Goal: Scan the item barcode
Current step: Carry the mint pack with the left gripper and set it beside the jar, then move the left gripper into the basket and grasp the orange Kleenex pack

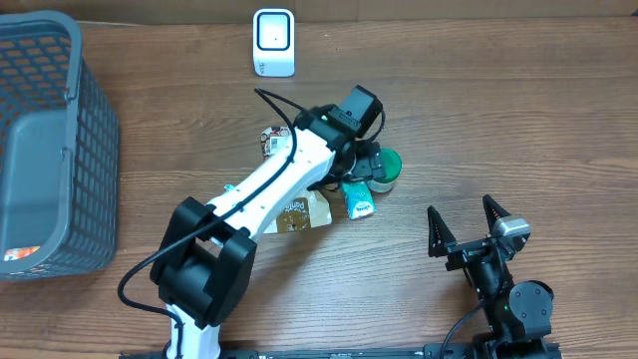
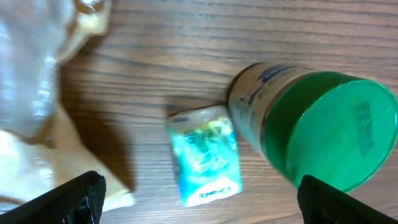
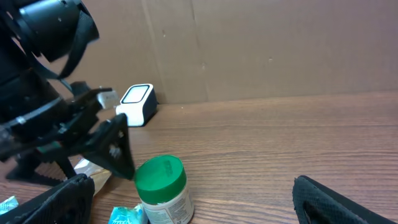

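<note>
Basket (image 1: 95, 150) at left, perhaps one small packet (image 1: 18, 254) inside, green-lidded jar (image 1: 387, 168) closed, left gripper (image 2: 199, 200) fingers spread, right gripper (image 1: 466, 227) likewise, both empty.

- Your desk (image 1: 498, 120) looks like brown wood, with a fine straight grain and a matt finish.
- The basket (image 1: 95, 150) you see is grey plastic mesh, dull rather than shiny.
- The scanner (image 1: 273, 42) has a smooth white plastic shell with a slight gloss.
- On the jar (image 2: 249, 106), you get a smooth green plastic lid (image 2: 329, 130) and a printed label that looks like paper.
- The teal packet (image 2: 204, 155) is wrapped in shiny film.
- The pouch (image 2: 31, 81) is clear, crinkled film that catches the light.
- The left arm (image 1: 274, 179) has a smooth white casing; the right gripper (image 1: 461, 207) looks like matt black plastic.
- Behind your desk, the wall (image 3: 280, 50) looks like plain matt cardboard.
</note>
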`<state>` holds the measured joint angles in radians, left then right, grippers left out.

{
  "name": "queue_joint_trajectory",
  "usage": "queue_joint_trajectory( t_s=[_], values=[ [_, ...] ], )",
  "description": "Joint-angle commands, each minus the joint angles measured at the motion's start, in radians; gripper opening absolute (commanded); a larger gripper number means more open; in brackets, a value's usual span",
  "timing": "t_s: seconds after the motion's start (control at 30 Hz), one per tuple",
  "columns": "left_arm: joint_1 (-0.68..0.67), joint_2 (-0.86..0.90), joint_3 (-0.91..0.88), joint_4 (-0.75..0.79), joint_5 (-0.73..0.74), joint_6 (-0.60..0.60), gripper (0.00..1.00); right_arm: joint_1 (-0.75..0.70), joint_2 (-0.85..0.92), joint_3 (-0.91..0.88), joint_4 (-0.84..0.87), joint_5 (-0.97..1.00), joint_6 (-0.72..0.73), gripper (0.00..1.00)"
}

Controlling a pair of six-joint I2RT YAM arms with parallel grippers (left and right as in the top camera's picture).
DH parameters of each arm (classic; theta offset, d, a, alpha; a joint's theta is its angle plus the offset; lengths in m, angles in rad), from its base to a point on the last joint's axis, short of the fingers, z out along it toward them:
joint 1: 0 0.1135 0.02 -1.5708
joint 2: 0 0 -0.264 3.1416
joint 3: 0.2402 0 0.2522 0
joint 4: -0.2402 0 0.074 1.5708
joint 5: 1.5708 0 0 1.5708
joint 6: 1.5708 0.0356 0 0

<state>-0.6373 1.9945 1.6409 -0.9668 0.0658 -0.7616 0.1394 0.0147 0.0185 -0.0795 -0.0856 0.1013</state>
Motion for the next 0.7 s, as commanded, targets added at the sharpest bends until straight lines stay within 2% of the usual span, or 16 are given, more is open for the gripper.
queue_joint_trajectory(
  t_s=[0.0, 0.3, 0.47, 0.67],
  values=[
    [0.039, -0.073, 0.142, -0.053, -0.022, 0.159, 0.99, 0.003, -0.011, -0.011, 0.004, 0.010, 0.000, 1.00],
    [0.180, -0.222, 0.492, -0.340, -0.025, 0.412, 1.00, 0.003, -0.011, -0.011, 0.004, 0.010, 0.000, 1.00],
    [0.354, -0.307, 0.606, -0.498, -0.077, 0.433, 0.99, 0.003, -0.011, -0.011, 0.004, 0.010, 0.000, 1.00],
    [0.623, -0.412, 0.623, -0.545, -0.103, 0.434, 1.00, 0.003, -0.011, -0.011, 0.004, 0.010, 0.000, 1.00]
  ],
)
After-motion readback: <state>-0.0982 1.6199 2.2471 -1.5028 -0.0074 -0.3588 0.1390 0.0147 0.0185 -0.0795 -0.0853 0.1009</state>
